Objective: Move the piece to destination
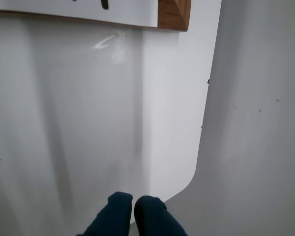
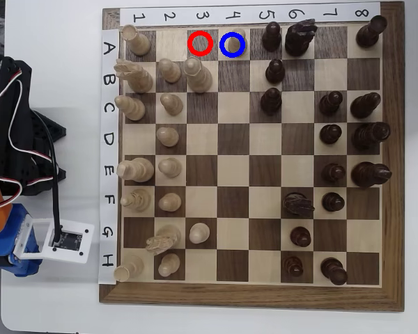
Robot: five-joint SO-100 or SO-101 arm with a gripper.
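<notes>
Overhead view: the pawn [image 2: 233, 43] is seen from above as a small, pale cream, rounded shape, shorter than the tall pale pieces [image 2: 134, 40] of the first column. It is enclosed by the blue ring [image 2: 233, 44], which is drawn on a light square in row A, column 4, at the top edge of the chessboard [image 2: 251, 296]. Just to its left, a red ring [image 2: 200, 43] is drawn on a dark square. Other pale pawns [image 2: 169, 167] are ranged down column 2, and the dark pieces [image 2: 331, 132] are gathered on the right half of the board. The arm [image 2: 14, 139] is shown off the board at the left, on the white table [image 2: 56, 306], well apart from the pawn; its fingertips cannot be made out here. Wrist view: the gripper [image 1: 133, 209] is shown at the lower edge, its two dark blue fingertips [image 1: 115, 209] drawn close together with only a thin gap, and nothing is held between them. Only bare table surface, a wooden board corner [image 1: 174, 14] and a strip of white label paper [image 1: 88, 10] are recorded in this view; the pawn and both rings are visible in the overhead view alone.
</notes>
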